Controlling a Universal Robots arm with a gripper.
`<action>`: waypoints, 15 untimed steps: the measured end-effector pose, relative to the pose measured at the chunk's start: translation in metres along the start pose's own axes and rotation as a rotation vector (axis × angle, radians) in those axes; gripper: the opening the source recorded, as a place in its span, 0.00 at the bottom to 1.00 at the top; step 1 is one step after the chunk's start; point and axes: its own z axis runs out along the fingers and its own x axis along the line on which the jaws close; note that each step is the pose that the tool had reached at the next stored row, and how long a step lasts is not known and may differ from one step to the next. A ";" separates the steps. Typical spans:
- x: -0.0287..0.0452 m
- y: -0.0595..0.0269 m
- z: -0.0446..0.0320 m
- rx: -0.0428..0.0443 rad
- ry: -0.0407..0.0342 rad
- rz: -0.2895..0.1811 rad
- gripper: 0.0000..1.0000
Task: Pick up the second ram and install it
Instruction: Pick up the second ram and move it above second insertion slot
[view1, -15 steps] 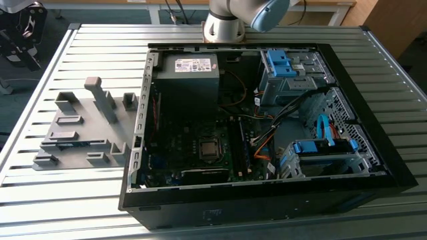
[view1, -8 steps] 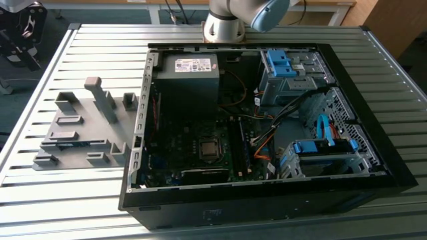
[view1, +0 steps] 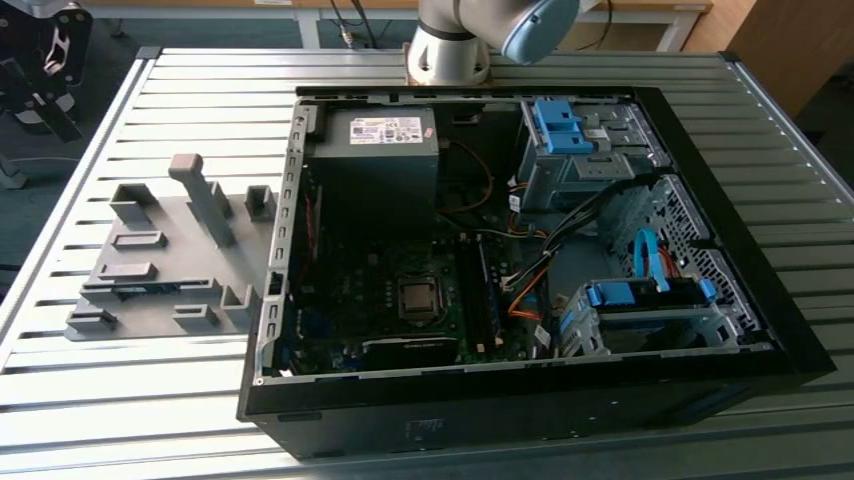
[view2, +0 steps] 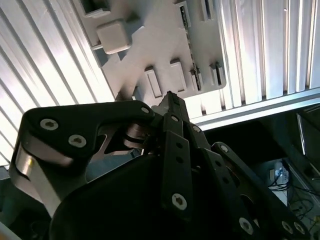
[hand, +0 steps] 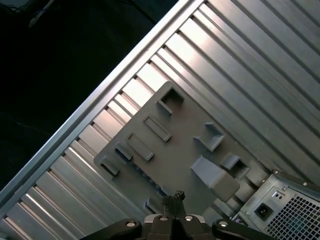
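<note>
- My fingers (view2: 170, 100) point down, high over the grey holder (hand: 175, 150) on the slatted counter (hand: 250, 65), near the open case (view1: 534, 250).
- They are drawn tight together, gripping nothing I can see.
- A thin dark stick on edge in the holder's long slot looks like the ram (hand: 146, 171); I cannot be sure.
- My arm's base (view1: 447, 50) stands beyond the case in the exterior view.

One hand (view2: 170, 96), one computer case (view1: 534, 420), one holder plate (view1: 171, 266).
</note>
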 end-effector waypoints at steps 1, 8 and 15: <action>0.0000 0.0000 0.0000 -0.0003 0.0001 -0.012 0.11; 0.0000 0.0000 0.0001 -0.0022 0.0004 -0.100 0.11; 0.0001 0.0001 0.0005 -0.0047 0.0010 -0.204 0.11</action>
